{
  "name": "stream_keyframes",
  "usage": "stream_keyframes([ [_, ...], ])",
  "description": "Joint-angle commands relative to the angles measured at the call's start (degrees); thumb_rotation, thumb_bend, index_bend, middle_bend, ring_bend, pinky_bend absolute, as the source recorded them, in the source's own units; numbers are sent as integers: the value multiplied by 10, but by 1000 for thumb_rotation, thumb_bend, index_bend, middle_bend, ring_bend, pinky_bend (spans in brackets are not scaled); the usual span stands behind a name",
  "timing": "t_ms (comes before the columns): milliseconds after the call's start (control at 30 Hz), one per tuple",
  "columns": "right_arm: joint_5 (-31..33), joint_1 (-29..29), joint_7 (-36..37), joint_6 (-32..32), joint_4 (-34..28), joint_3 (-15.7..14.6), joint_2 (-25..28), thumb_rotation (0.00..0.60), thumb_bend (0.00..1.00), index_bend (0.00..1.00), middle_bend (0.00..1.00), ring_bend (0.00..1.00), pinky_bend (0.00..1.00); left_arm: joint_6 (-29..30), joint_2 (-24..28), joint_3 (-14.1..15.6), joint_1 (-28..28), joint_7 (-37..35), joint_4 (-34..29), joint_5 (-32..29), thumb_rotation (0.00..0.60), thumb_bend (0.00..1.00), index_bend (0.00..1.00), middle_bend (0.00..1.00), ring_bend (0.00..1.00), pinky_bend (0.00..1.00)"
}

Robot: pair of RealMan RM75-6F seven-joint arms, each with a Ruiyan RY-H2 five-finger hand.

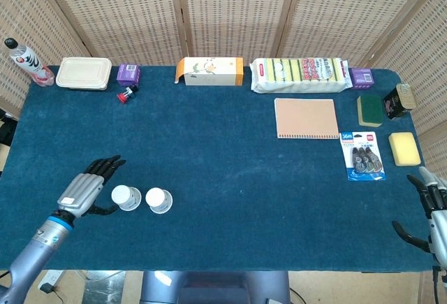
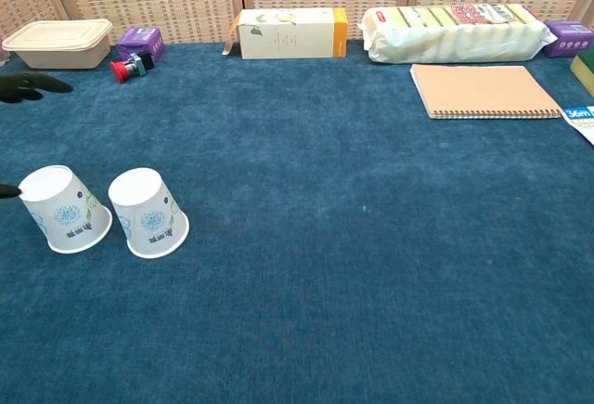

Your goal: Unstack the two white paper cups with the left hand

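Two white paper cups (image 1: 126, 198) (image 1: 158, 200) stand upside down, side by side, at seven o'clock on the blue table (image 1: 230, 171), already apart. Left hand (image 1: 85, 189) hovers just beside the outer cup, fingers spread, holding nothing. Right hand (image 1: 434, 214) idles at four o'clock, fingers apart. Thin, light, easily crushed, I'd say: take them gently round the wall. Notebook (image 1: 306, 118), sponges (image 1: 301, 72) and lunch box (image 1: 84, 73) sit well clear; nothing blocks.
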Motion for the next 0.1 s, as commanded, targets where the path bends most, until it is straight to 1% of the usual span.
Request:
stream_keyframes([
  [33,-1,0,-3,0,0,0,-1,600,281,79,0,0,0,88,-5,9,53,18,38,24,600,189,0,0,0,17],
  [100,0,0,-5,-1,0,0,-2,600,281,79,0,0,0,125,-16,7,73,40,47,24,600,179,0,0,0,17],
])
